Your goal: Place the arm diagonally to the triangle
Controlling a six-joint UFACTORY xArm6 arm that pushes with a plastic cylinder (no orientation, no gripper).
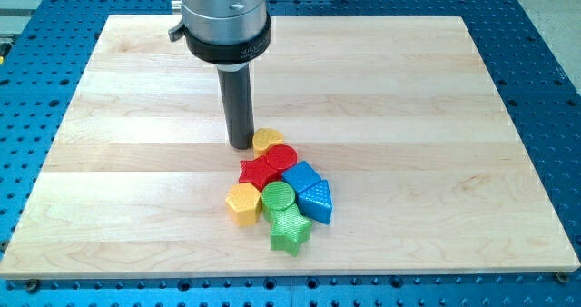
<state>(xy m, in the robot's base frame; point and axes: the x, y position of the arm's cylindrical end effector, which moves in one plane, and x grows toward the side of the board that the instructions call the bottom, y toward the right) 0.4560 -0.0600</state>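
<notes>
While the dark rod hangs down from the grey arm housing at the view's top, my tip (241, 144) rests on the pale wooden board (109, 162) near its middle; it carries no claw, so nothing opens or closes and nothing is held.

Going from the view's left to right, all the blocks sit in one tight cluster below and right of the tip. Farthest left is the yellow plastic hexagon block (243, 202), at the cluster's lower left. Just above it lies the red plastic star block (257, 172). Touching or nearly touching the tip's right side is the yellow plastic heart-like block (267, 141), the nearest block to the tip. Below that sits the red plastic round block (281, 157), then the green plastic round block (279, 196), and at the view's bottom the green plastic star block (290, 232). Further right comes the blue plastic cube-like block (301, 175), and pressed against its lower side the blue plastic triangle block (317, 201), at the cluster's right edge, diagonally down and right from the tip, with other blocks between them.
</notes>
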